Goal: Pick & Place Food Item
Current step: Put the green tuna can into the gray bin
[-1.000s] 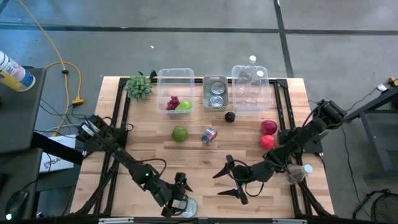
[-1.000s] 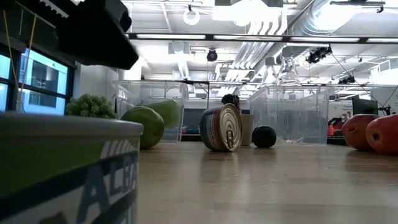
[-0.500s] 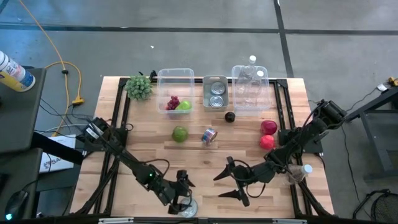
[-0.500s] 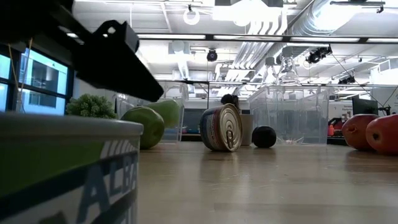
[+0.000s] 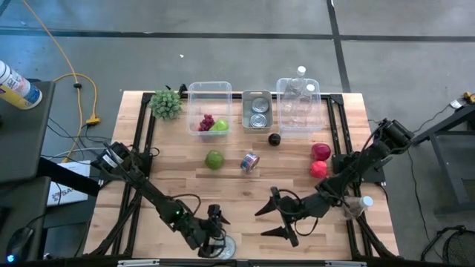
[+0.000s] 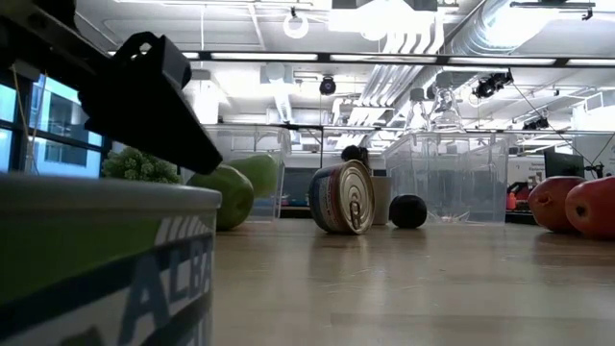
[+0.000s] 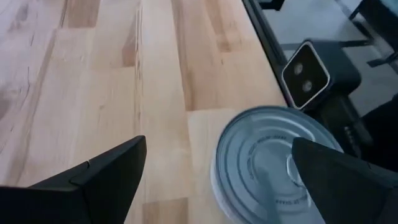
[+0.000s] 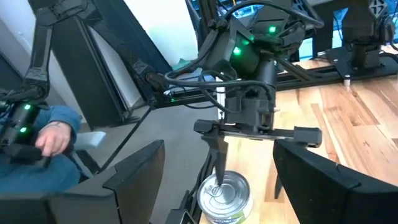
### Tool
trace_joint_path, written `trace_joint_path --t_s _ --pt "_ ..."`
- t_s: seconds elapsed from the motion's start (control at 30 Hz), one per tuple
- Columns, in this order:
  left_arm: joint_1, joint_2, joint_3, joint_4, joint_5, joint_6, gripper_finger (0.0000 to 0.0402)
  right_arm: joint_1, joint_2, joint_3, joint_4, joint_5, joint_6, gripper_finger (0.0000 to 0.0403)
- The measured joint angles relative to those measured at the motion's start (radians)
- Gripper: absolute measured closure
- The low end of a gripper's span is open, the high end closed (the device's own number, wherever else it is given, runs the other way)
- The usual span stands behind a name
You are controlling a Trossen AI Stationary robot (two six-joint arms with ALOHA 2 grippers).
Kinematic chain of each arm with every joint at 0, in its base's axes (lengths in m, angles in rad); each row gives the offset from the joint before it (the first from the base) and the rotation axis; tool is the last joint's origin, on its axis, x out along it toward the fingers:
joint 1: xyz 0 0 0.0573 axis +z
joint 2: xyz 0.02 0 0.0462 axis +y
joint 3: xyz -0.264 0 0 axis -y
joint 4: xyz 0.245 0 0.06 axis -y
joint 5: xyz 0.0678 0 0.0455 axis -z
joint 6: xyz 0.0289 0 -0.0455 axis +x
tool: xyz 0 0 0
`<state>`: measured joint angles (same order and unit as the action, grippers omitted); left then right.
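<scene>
While the left tool [image 5: 215, 225] hangs with its fingers spread wide over the tin can [image 5: 225, 248] at the near edge of the table [image 5: 237, 189], it has shifted only a little in the last second, swinging slightly and easing its fingers in a touch, so the can stands upright and untouched below the open fingers rather than gripped. That suggests the grasp is only being lined up, and the pick has not begun. Just to the side, the right tool [image 5: 271, 215] waits above the table with its fingers apart and empty, unmoved. Farther out lie a green apple [image 5: 214, 159] and a second can on its side [image 5: 250, 162], then a small dark fruit [image 5: 274, 139] and two red fruits [image 5: 320, 159] towards the right edge. At the far side stand a clear box [image 5: 209, 93] holding grapes and a green fruit, a metal tray [image 5: 257, 110] with two cans, and a clear bin [image 5: 298, 104] with bottles; the tray looks the likely place for this can.
</scene>
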<state>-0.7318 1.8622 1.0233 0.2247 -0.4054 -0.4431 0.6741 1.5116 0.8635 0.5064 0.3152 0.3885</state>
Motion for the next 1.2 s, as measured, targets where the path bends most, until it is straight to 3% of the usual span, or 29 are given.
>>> trace_joint_path --t_s 0.5,0.63,1.03,1.2 --pt "0.024 0.06 0.004 -0.021 -0.03 -0.03 0.0109 0.0 0.0 0.0 -0.006 -0.001 -0.023 0.0114" --pt "0.024 0.061 0.004 -0.024 -0.044 0.002 0.0164 0.0 0.0 0.0 -0.008 0.0 -0.021 0.0114" --pt "0.056 0.061 0.003 -0.075 -0.046 0.063 0.0383 0.0 0.0 0.0 -0.007 0.031 0.041 0.0114" --pt "0.068 0.061 0.003 -0.127 -0.045 0.067 0.0399 0.0 0.0 0.001 -0.023 0.052 0.056 0.0114"
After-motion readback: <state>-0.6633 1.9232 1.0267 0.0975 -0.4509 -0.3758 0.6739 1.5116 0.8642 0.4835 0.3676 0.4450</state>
